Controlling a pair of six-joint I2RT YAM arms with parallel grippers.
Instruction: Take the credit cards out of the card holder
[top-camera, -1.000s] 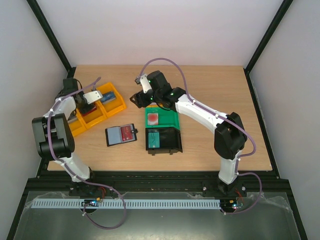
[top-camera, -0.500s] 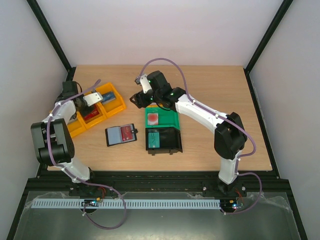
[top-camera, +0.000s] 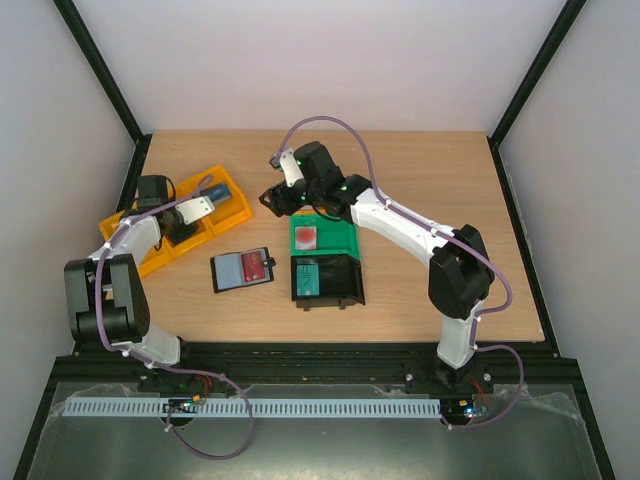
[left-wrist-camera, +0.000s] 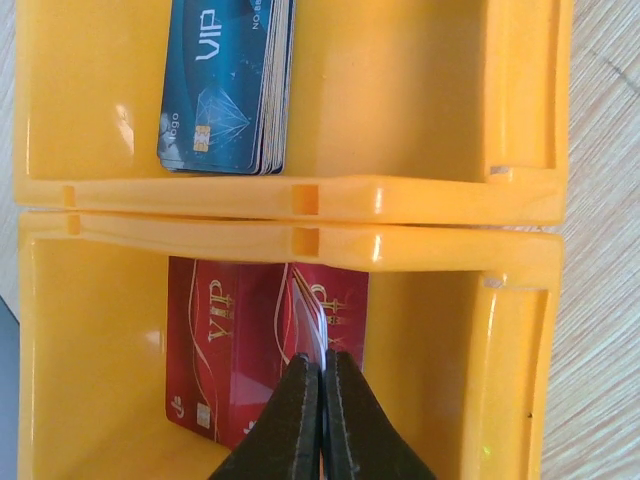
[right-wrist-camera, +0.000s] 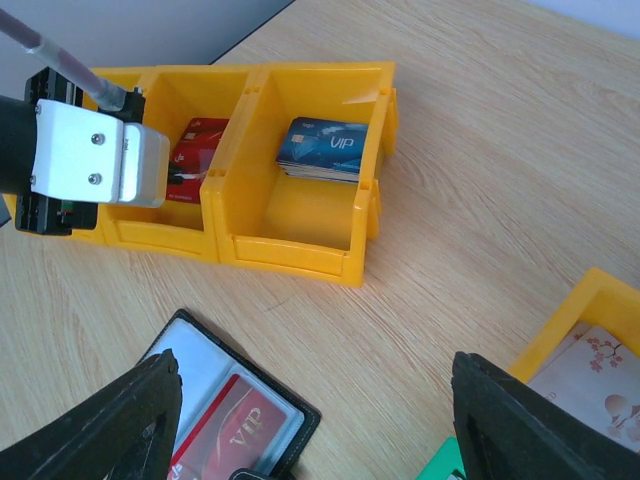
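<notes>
**Q:** How is the left arm posed?
**A:** The elbow is folded near the left edge of the counter (right-wrist-camera: 480, 150). The forearm runs away from the base. The wrist turns rightward and lowers the left hand (left-wrist-camera: 320, 372) into the middle yellow bin (left-wrist-camera: 100, 400).

**Q:** What is that hand's condition?
**A:** The fingers are pressed together. They pinch one credit card (left-wrist-camera: 311, 322), which is tilted and seen nearly edge-on. It sits over the red stack (left-wrist-camera: 230, 340) lying flat on the bin floor. Whether it touches the stack cannot be told. The neighbouring compartment holds a stack of blue cards (left-wrist-camera: 225, 85).

**Q:** And the right arm?
**A:** It extends diagonally from its base toward the far left, passing over the green bin (top-camera: 340, 240). The right hand (right-wrist-camera: 315, 365) hovers above the counter between the yellow bins and the green bin. Its fingers are spread wide and nothing is between them.

**Q:** Where is the card holder?
**A:** It lies open and flat on the counter, on the near side of the yellow bins and left of the black bin (top-camera: 345, 285). One pocketed red card (top-camera: 257, 266) shows in its right half.
</notes>
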